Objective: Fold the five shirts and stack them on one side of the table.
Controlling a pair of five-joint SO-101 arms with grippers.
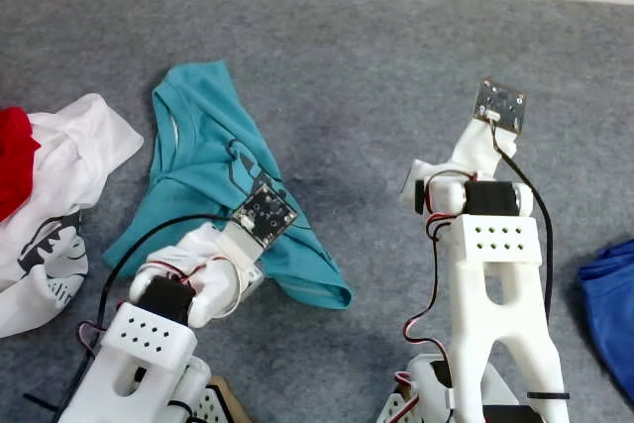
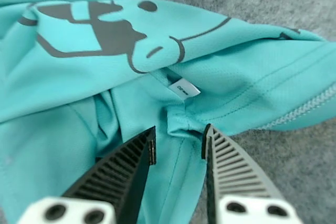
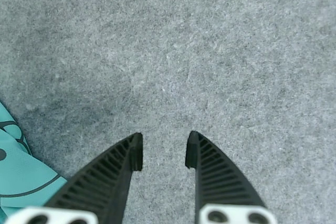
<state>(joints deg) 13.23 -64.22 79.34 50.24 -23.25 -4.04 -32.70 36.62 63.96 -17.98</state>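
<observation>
A teal shirt [image 1: 213, 160] with a dark line drawing lies crumpled on the grey table cover, left of centre. My left arm [image 1: 223, 260] hangs over its near edge. In the left wrist view my left gripper [image 2: 178, 142] is open, its fingertips [image 2: 151, 148] straddling a bunched fold of the teal shirt [image 2: 79, 82] just below a small white label [image 2: 185, 88]. My right arm [image 1: 485, 215] stands to the right over bare cover. There my right gripper [image 3: 164, 150] is open with nothing in it, and a corner of the teal shirt [image 3: 18, 182] shows beside it.
A white shirt [image 1: 69, 175] with a dark print lies at the left edge, a red garment [image 1: 12, 156] on top of it. A blue shirt [image 1: 609, 304] lies at the right edge. Bare grey cover [image 1: 376, 76] spans the middle and back.
</observation>
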